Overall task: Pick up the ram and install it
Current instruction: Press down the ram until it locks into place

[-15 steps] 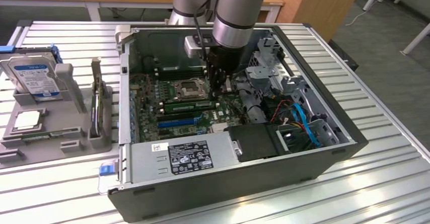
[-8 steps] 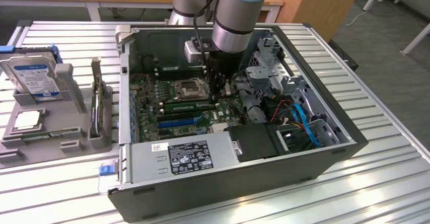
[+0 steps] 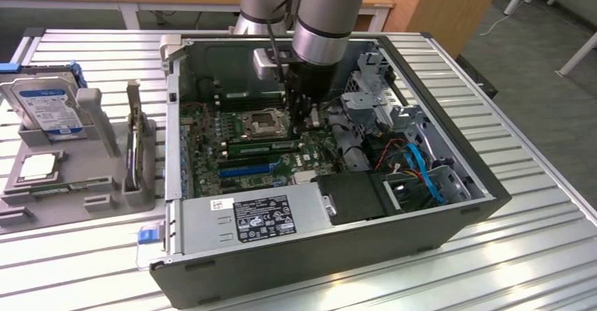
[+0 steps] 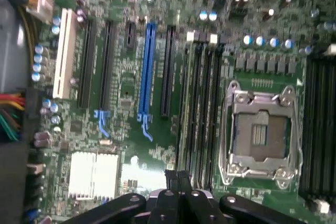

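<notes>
I take the empty processor socket [image 3: 261, 122] as my landmark. The gripper [image 4: 177, 176] hangs over the board just beside the socket. Its two fingers are pressed together at the tips, and I see nothing between them.

The ram [image 3: 259, 145] appears to stand on edge in the bank of long black slots [image 4: 202, 108] next to the socket, on the side toward the power supply [image 3: 252, 220]. In the wrist view it shows as a pale green line [image 4: 185, 108] along the slot farthest from the socket. I cannot tell whether it is fully seated.

Beyond that bank run the blue expansion slot [image 4: 147, 72] and the white one [image 4: 64, 53], each well apart from the socket.

On the exterior view's right of the socket, a grey drive cage [image 3: 368, 108] stands off across a stretch of board, and blue cables [image 3: 424, 168] lie farther still. The case wall [image 3: 175, 115] also stands off on the exterior view's left. Above the socket the case is open.
</notes>
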